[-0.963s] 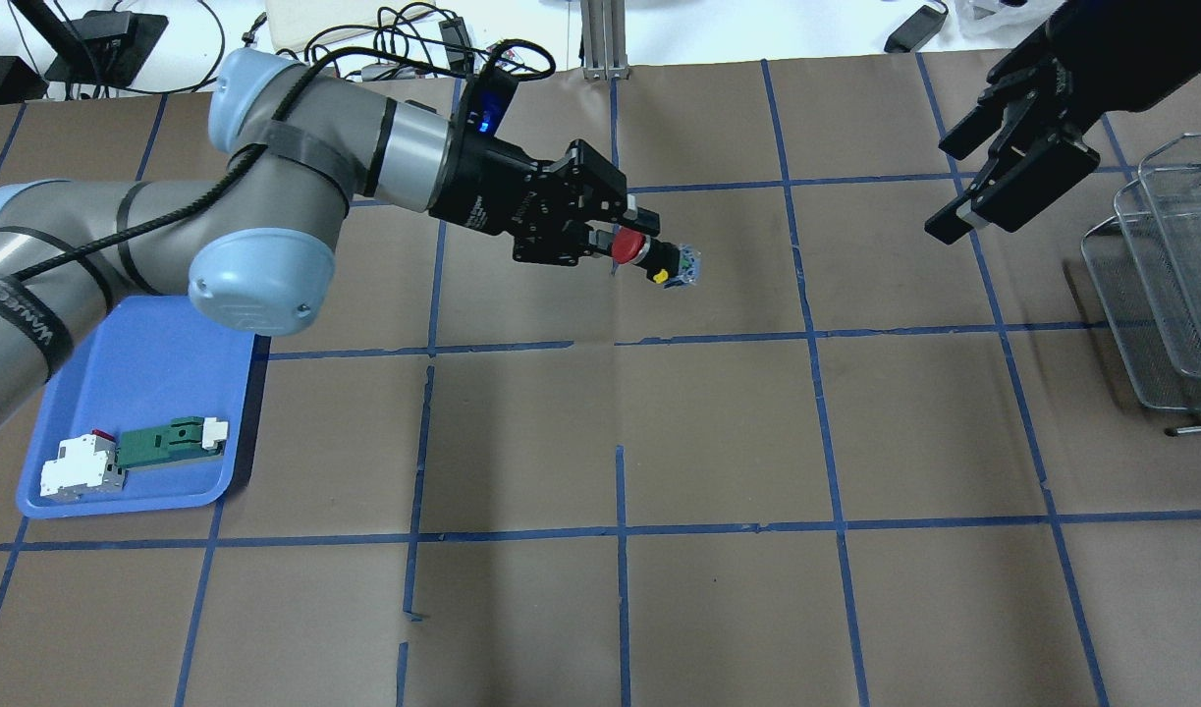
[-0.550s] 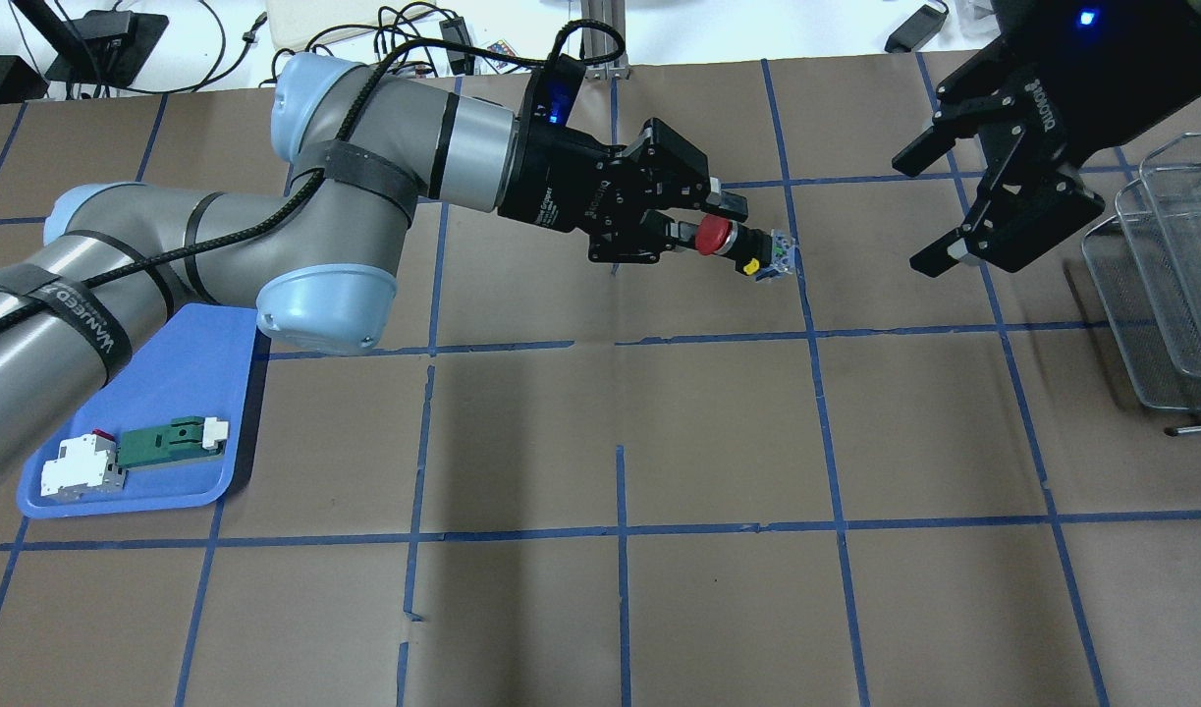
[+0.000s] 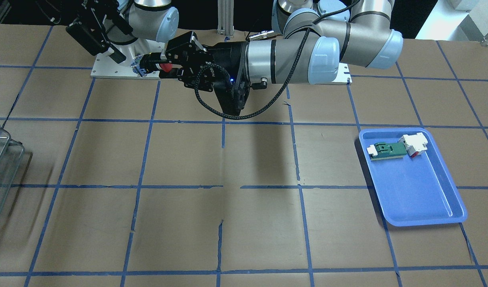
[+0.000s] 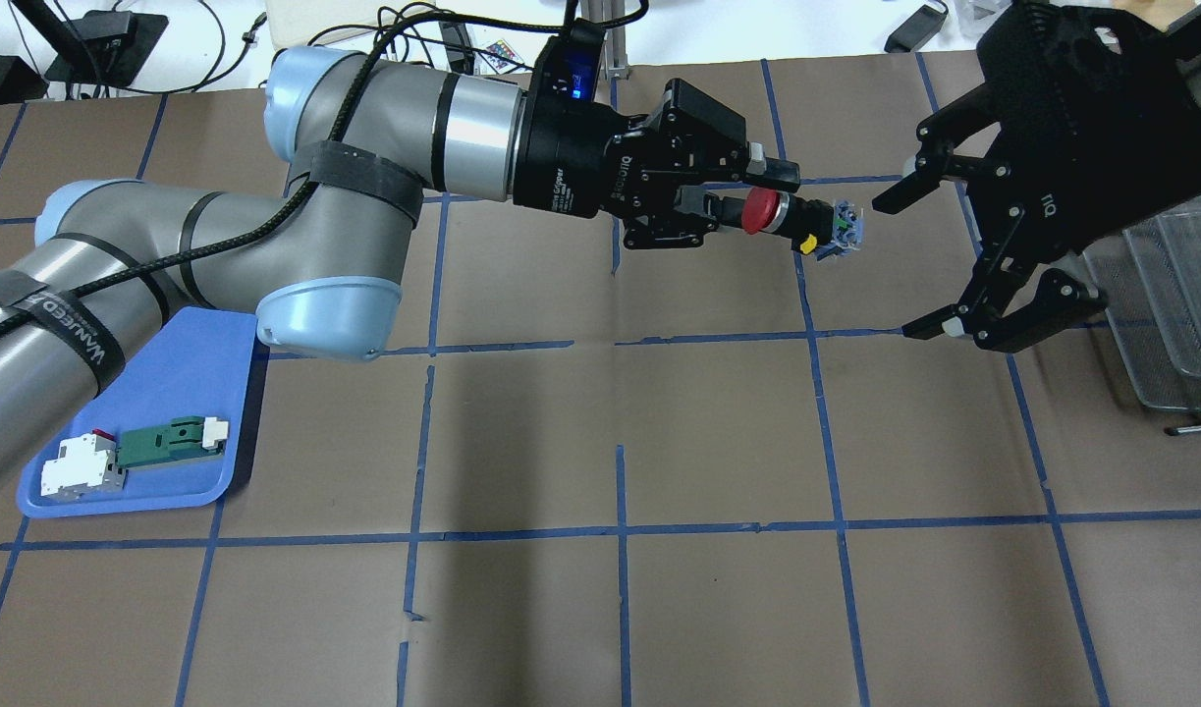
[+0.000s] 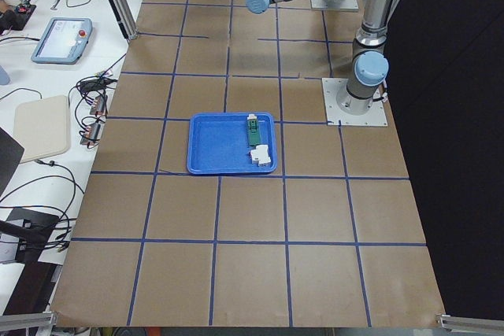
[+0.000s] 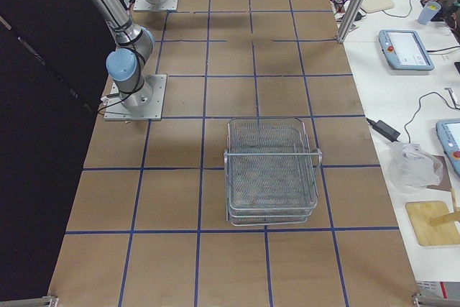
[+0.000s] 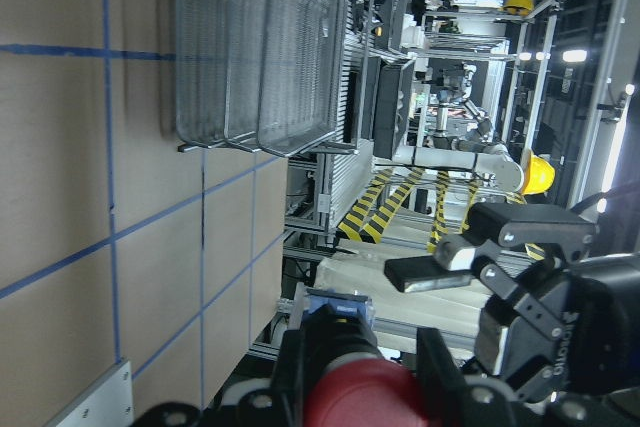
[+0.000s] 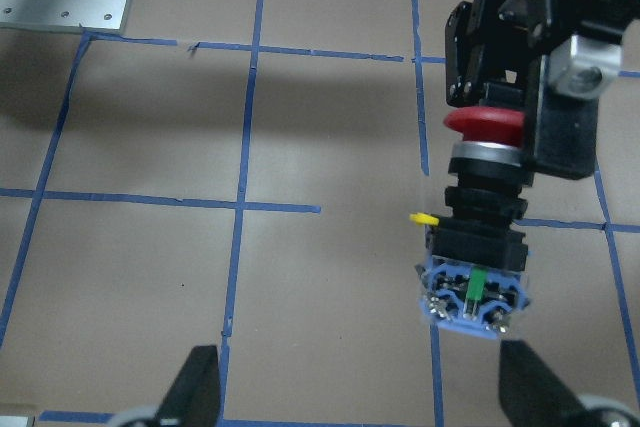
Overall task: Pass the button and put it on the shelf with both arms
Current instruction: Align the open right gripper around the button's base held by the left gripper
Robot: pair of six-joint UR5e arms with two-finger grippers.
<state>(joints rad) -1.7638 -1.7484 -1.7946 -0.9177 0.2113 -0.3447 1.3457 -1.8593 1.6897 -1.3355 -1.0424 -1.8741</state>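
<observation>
My left gripper is shut on the button, gripping it by the red cap and holding it level in the air. Its black body and blue terminal end point right. My right gripper is open and empty. It faces the button's blue end, with a small gap before its fingertips. The right wrist view shows the button ahead of the open fingertips. The front view shows the button and the right gripper. The wire-mesh shelf stands at the far right and also shows in the right side view.
A blue tray at the near left holds a white-and-red block joined to a green board. It also shows in the front view. Brown paper with a blue tape grid covers the table. Cables and devices lie beyond the far edge.
My left arm has carried the button to the right and a little farther out. My right gripper has come sideways toward it, still open.
</observation>
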